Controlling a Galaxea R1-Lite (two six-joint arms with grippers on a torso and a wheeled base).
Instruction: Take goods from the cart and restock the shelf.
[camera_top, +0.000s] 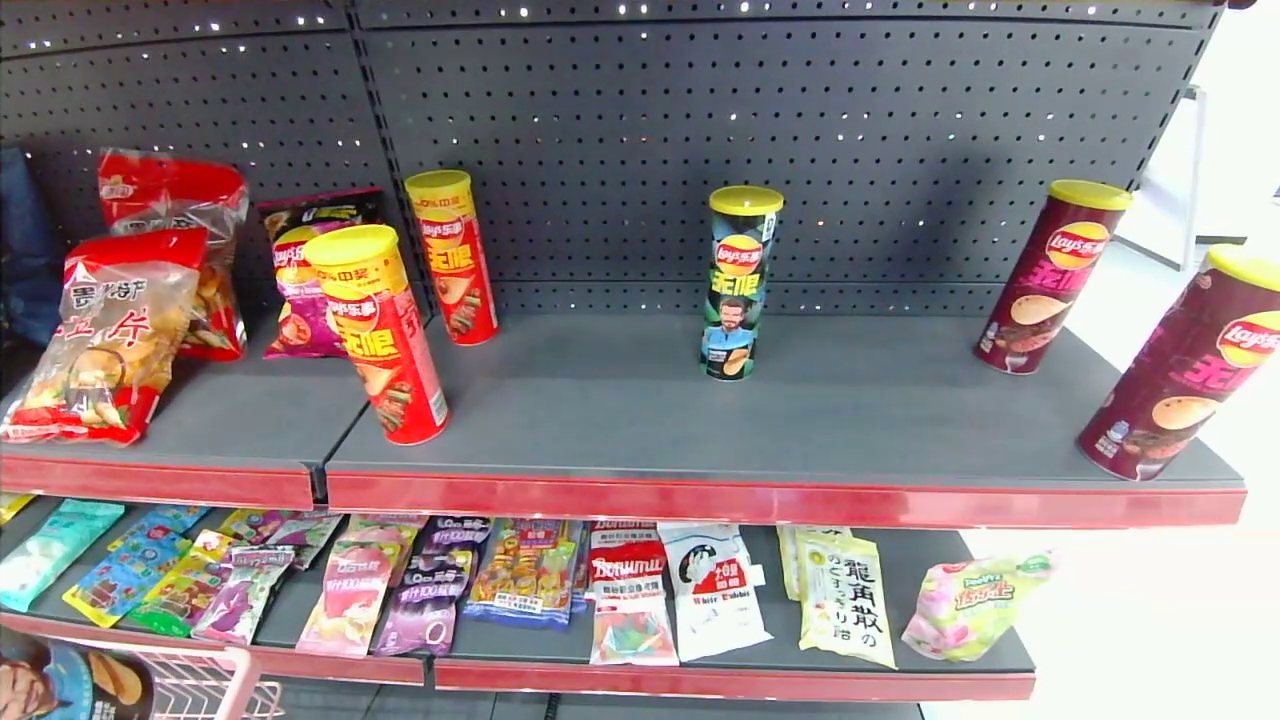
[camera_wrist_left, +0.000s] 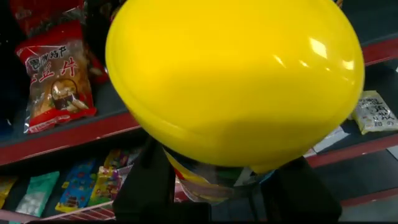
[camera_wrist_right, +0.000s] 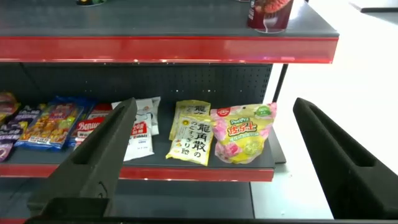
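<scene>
Upper shelf (camera_top: 620, 430) in front of me, left to right: red snack bags (camera_top: 110, 340), purple bag (camera_top: 305, 280), front red can (camera_top: 385, 335), back red can (camera_top: 455, 255), dark can (camera_top: 740, 285) alone mid-board, two maroon cans (camera_top: 1050, 280) at right end. Lower shelf (camera_top: 720, 685): row of flat candy packets (camera_top: 520, 575), pink-green pouch (camera_top: 975, 600) at right end, propped up I think.

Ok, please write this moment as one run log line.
left gripper: shut on yellow-lidded can | right gripper: open, empty | top shelf: five cans standing

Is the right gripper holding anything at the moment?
No, the right gripper is open, its fingers wide apart and empty, with the snack bags on the lower shelf seen between them.
</scene>
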